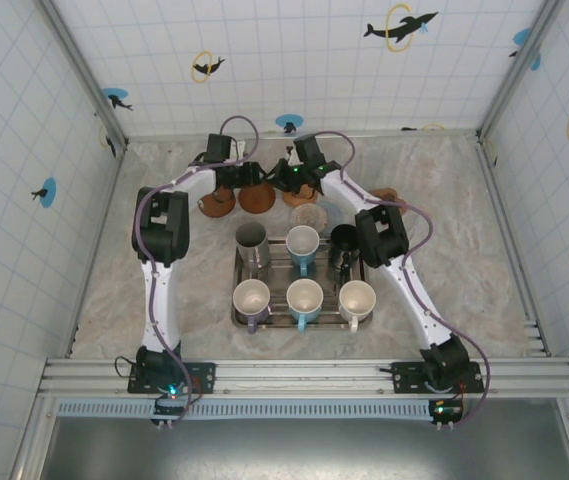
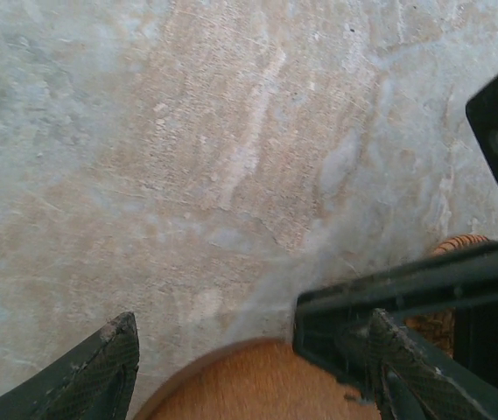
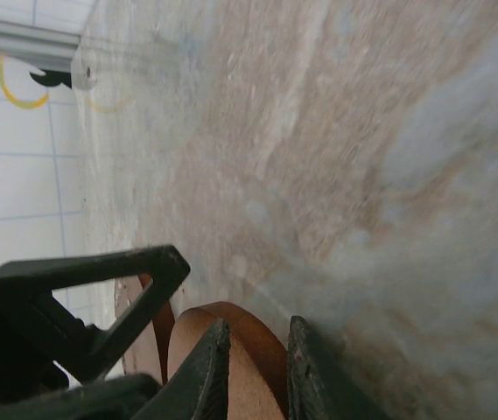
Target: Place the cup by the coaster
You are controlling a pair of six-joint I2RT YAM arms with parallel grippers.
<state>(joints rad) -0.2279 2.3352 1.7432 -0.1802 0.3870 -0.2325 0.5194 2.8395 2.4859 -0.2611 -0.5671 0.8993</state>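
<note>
1. From above, a stone-patterned table has 2 robot arms reaching towards its far edge.
2. A flat brown coaster lies near the far edge, a little left of centre, between the 2 grippers.
3. The right gripper is at the coaster's edge.
4. The left gripper is spread wide over the same coaster, with 1 finger on each side. Whether either finger touches the coaster cannot be told.
5. A second flat brown coaster lies just left of the first.
6. A round tan coaster lies flat, just right of the first brown one and nearer the arm bases, close to the far rim of a metal tray.
7. The tray sits at the table's centre and holds 6 mugs in 2 rows of 3.
</note>
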